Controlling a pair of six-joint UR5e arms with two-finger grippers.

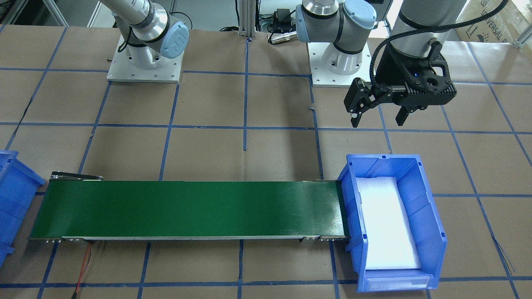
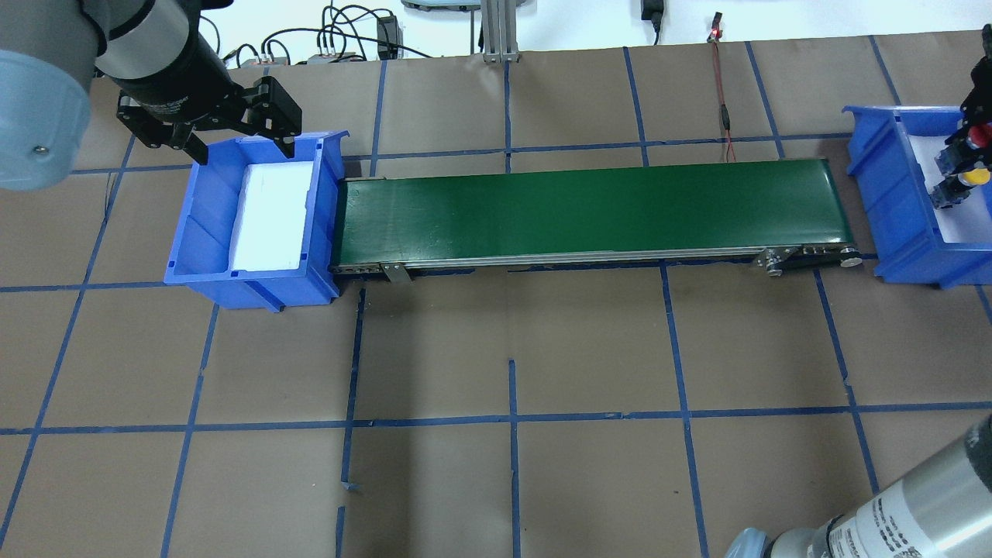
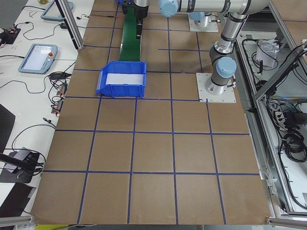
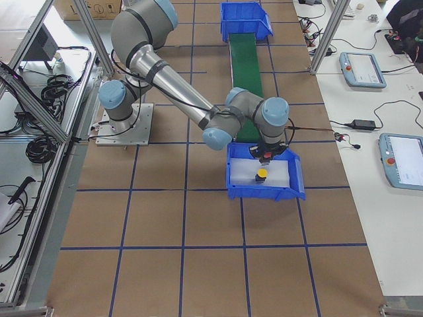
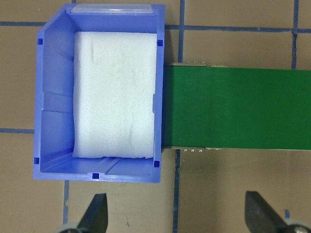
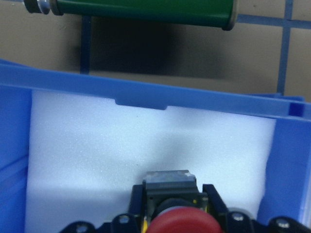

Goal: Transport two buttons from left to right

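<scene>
Right gripper [image 6: 176,201]: jaws clamped on red round-capped push button [image 6: 182,224], over white foam pad [image 6: 87,160] in blue plastic bin [image 2: 891,213] at 3 o'clock end of green conveyor belt [image 2: 589,209], overhead view. Yellow round-capped push button [image 2: 973,177] on same foam, 6 o'clock of red. Left gripper [image 1: 378,121]: jaws wide open, empty, above brown-paper counter [image 1: 208,108], 12 o'clock of second blue bin [image 1: 432,216], front view.
</scene>
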